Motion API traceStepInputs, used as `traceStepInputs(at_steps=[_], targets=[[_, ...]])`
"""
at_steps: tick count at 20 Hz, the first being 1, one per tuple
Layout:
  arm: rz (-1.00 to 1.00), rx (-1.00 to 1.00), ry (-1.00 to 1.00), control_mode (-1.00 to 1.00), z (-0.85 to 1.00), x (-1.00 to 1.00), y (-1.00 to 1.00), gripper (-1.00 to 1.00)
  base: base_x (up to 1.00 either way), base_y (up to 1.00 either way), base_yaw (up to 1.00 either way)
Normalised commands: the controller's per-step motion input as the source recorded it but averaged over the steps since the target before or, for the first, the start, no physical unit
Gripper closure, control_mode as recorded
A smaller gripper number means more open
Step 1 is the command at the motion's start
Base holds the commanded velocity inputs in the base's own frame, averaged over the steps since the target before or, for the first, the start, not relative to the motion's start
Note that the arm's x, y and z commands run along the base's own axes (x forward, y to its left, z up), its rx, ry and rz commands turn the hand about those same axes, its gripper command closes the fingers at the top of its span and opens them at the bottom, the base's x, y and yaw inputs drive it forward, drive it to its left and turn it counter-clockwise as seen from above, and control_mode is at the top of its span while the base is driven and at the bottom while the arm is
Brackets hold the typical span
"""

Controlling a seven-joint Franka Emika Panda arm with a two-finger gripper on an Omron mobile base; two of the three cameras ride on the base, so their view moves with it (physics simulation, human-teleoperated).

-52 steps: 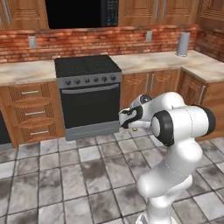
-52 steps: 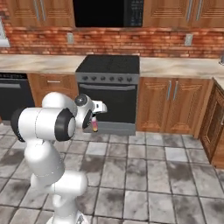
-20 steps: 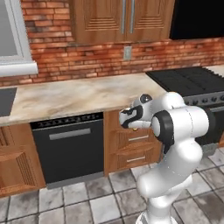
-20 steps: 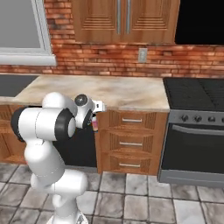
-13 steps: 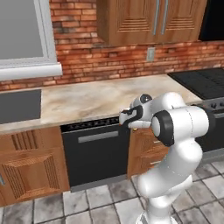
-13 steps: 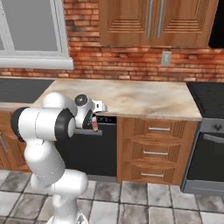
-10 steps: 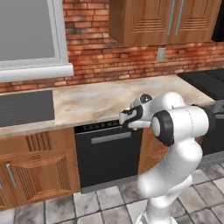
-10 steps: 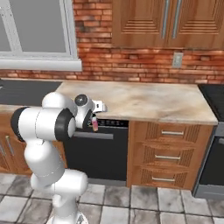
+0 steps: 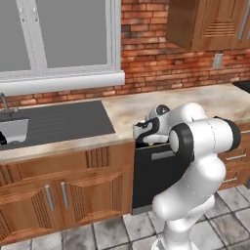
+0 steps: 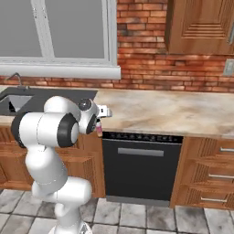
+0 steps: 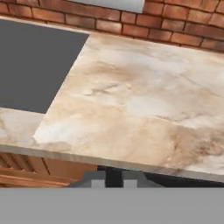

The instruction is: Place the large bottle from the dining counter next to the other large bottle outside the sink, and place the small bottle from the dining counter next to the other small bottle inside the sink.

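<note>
My gripper (image 10: 98,130) hangs in front of the counter edge, just right of the sink, and is shut on a tiny tan-pink item that looks like the small bottle (image 10: 98,128). From the left base view the gripper (image 9: 139,135) sits at the counter edge above the dishwasher. In the hand view the gripper (image 11: 113,177) points over the counter. The sink's dark plate (image 9: 63,122) lies left of the hand, with its steel basin (image 9: 12,131) and tap (image 10: 16,76) further left. The large bottles and the dining counter are out of view.
A beige marbled counter (image 11: 144,109) runs along a brick wall under a window (image 9: 63,34). A black dishwasher (image 10: 139,167) sits below it, with wooden cabinets (image 9: 53,193) on the left and drawers (image 10: 210,176) on the right. Grey floor tiles lie in front.
The base has driven left along the cabinets, so the view has swept from the stove past the dishwasher to the sink. The arm keeps the same pose with its jaws shut.
</note>
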Motion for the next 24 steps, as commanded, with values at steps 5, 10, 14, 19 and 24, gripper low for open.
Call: traceStepInputs(at_steps=[5,10,14,19,24], targets=[[0.00,0.00,0.00,1.00,0.00,0.00,0.00,1.00,0.40,1.00,0.00],[0.00,0.00,0.00,1.00,0.00,0.00,0.00,1.00,0.44,1.00,0.00],[0.00,0.00,0.00,1.00,0.00,0.00,0.00,1.00,0.39,0.99,0.00],[0.00,0.00,0.00,1.00,0.00,0.00,0.00,1.00,0.39,0.94,0.00],[0.00,0.00,0.00,1.00,0.00,0.00,0.00,1.00,0.39,0.81,0.00]])
